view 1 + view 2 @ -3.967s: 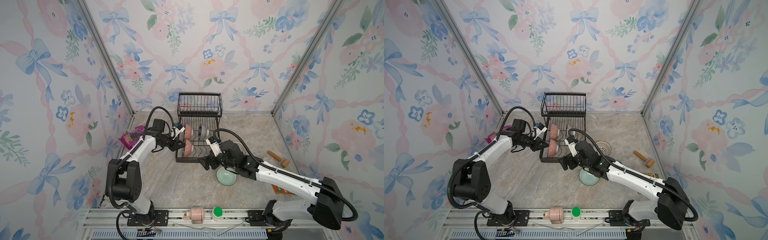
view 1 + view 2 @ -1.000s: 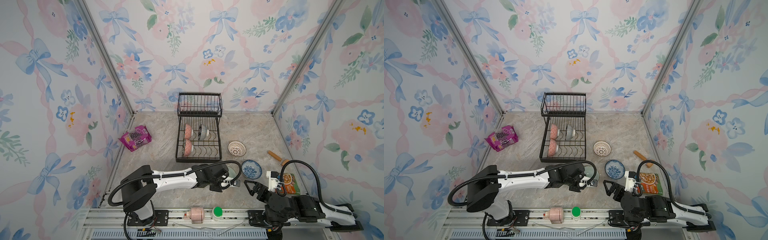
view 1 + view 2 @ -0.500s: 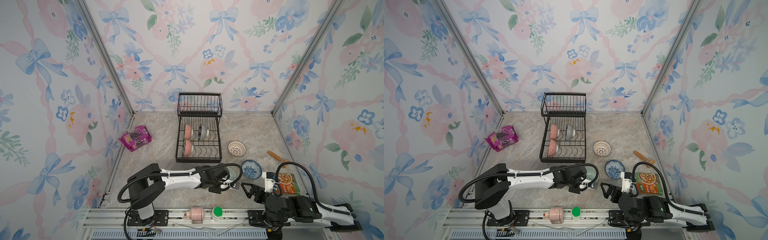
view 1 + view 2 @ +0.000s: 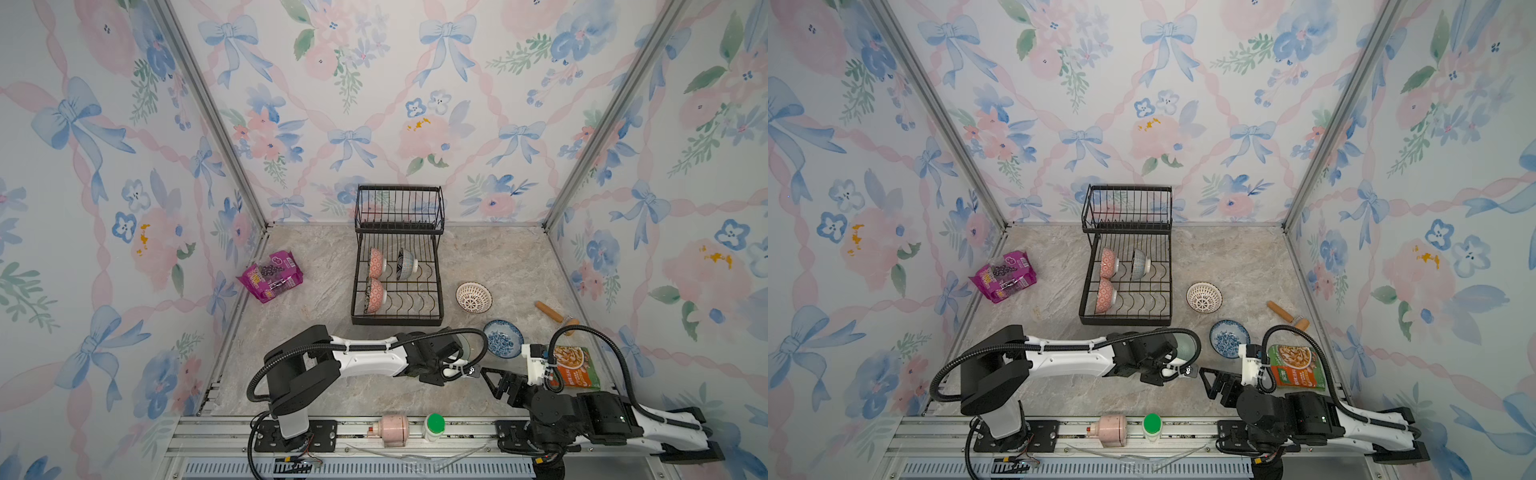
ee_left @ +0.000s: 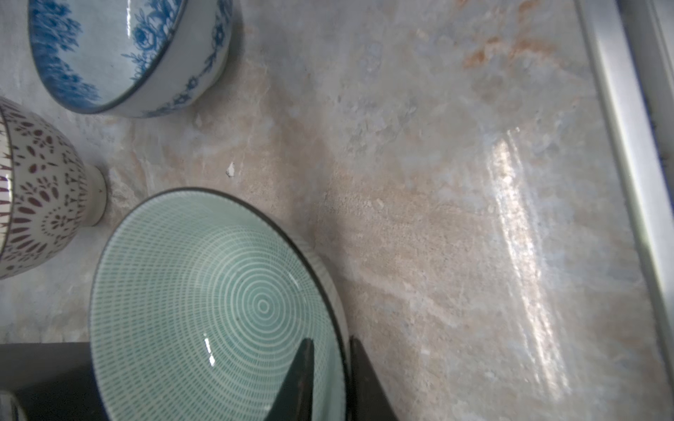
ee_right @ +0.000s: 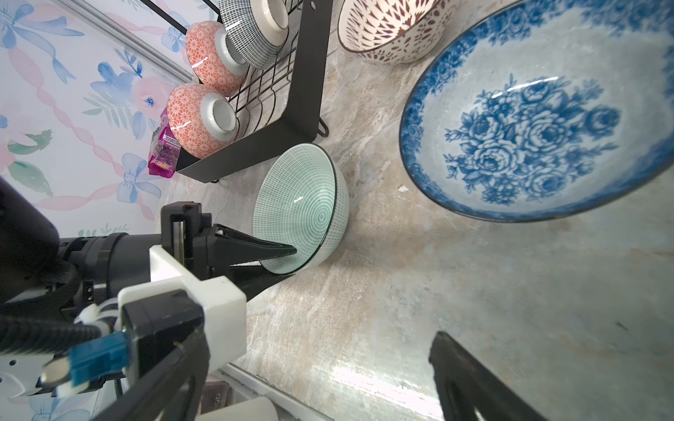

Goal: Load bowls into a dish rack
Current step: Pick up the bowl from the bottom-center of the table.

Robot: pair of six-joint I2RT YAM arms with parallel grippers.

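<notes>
The left gripper (image 6: 289, 261) reaches across the near part of the table (image 4: 316, 307) and pinches the rim of the pale mint green bowl (image 5: 219, 302). One finger is inside the bowl and the other outside, nearly together. This bowl sits low at the tabletop, just off the near right corner of the dish rack (image 4: 397, 320), with a slim gap between its wall and the rack's black base edge. Whether its foot touches the table cannot be told.

The blue floral bowl (image 4: 504, 338) stands just to the right of the mint bowl. The lattice bowl (image 4: 473, 297) is farther back, beside the rack's right edge. Both are upright on the table and apart from each other.

The rack's slotted tier holds three bowls on edge. Two pink-red ones (image 4: 376, 262) (image 4: 375, 295) stand along its left side, and a grey-patterned one (image 4: 407, 262) is in the far row. The slots to the right and near side are free.

The right gripper (image 4: 496, 376) is at the near edge with its fingers spread wide and nothing between them, close to the left wrist.

Bare table lies left of the rack as far as a purple snack packet (image 4: 272, 276). On the right, a wooden-handled tool (image 4: 555, 311) and a food packet (image 4: 575, 368) crowd the wall.
</notes>
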